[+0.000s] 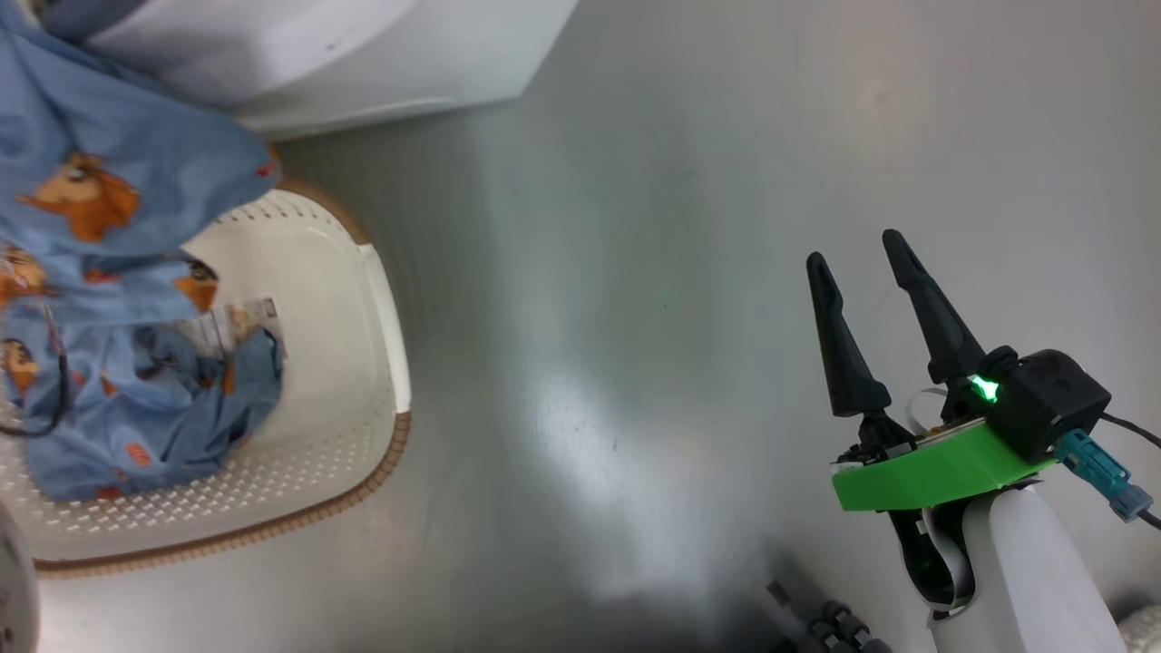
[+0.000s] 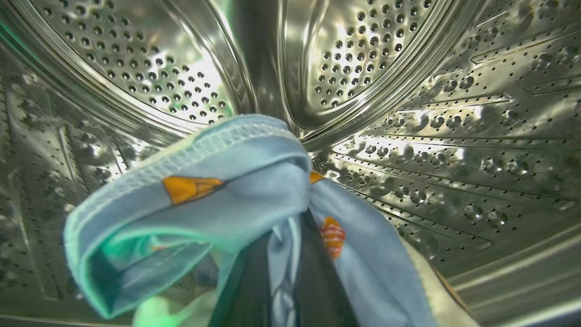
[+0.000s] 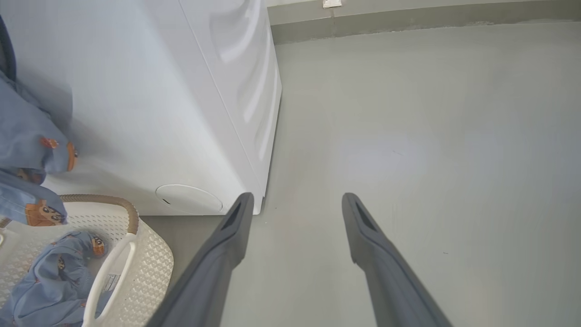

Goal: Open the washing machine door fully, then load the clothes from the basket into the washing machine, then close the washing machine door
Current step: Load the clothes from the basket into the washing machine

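**Limp cloth: one piece in the drum, more in the basket**

The left fingers (image 2: 247, 290) are closed on a fold of a light blue garment (image 2: 236, 181), deep inside the perforated steel drum (image 2: 431, 159) of the washing machine (image 3: 150, 113). The right fingers (image 1: 843, 345) stand wide apart and hold nothing. They are over the bare floor (image 1: 635, 227), well apart from the basket (image 1: 363, 481).

More blue printed cloth (image 1: 154, 426) lies in the basket, and some hangs above it near the machine's front. Whether that is one piece with the held garment I cannot tell.

The fabric looks light, thin and limp. It will likely drape, stretch out and drag rather than lift as a lump, and a hem may catch on the basket's rim. A pinch on a bunched fold or the stitched hem should hold best; a single flat layer may slip.
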Tool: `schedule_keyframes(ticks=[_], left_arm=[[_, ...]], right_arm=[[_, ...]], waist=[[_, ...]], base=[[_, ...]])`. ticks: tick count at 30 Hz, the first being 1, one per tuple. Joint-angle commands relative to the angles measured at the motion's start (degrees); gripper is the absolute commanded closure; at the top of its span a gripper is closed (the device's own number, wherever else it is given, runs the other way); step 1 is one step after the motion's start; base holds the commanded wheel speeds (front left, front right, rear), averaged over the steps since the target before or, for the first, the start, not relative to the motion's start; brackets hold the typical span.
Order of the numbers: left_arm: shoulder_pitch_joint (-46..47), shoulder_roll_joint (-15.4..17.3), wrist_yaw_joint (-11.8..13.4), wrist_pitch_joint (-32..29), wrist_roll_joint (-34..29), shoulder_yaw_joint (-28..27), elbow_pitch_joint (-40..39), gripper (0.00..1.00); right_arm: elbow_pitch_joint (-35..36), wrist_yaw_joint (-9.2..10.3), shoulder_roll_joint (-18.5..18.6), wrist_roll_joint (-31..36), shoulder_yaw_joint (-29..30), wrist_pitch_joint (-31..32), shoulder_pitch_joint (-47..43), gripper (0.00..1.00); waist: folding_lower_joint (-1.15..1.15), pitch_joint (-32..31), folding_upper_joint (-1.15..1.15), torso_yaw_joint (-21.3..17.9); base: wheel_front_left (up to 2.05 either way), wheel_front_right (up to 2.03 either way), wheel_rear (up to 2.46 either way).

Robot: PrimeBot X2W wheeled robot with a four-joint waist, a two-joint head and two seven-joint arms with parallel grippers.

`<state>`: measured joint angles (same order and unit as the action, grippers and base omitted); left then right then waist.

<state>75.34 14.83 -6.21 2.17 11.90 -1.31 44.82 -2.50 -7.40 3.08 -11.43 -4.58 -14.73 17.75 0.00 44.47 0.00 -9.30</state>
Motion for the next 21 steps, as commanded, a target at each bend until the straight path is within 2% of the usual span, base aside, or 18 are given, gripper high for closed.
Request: schedule_keyframes(ticks=[1, 10, 16, 21], left_arm=[[2.11, 2.89, -0.51, -0.72, 1.32, -0.43, -0.45, 1.0], [10.99, 6.53, -1.18, -0.52, 2.26, 3.17, 1.54, 1.0], [15.97, 9.26, -1.25, 7.24, 2.45, 7.66, -0.37, 1.0], [17.12, 10.09, -1.26, 11.89, 1.72, 10.21, -0.96, 1.0]], right_arm=[[1.43, -0.09, -0.19, -1.02, -1.17, -0.27, -0.67, 0.0], [1.56, -0.09, -0.2, -2.83, -2.75, -0.27, 0.62, 0.0], [1.12, -0.09, -0.2, -3.91, -3.53, -0.27, 1.14, 0.0], [0.78, -0.09, -0.2, -4.32, -3.83, -0.27, 2.08, 0.0]], waist=[[0.0, 2.95, 0.0, -1.3], [0.0, 6.86, 0.0, -2.97], [0.0, 7.95, 0.0, -3.4], [0.0, 7.69, 0.0, -3.13]], base=[[0.0, 0.0, 0.0], [0.0, 0.0, 0.0], [0.0, 0.0, 0.0], [0.0, 0.0, 0.0]])
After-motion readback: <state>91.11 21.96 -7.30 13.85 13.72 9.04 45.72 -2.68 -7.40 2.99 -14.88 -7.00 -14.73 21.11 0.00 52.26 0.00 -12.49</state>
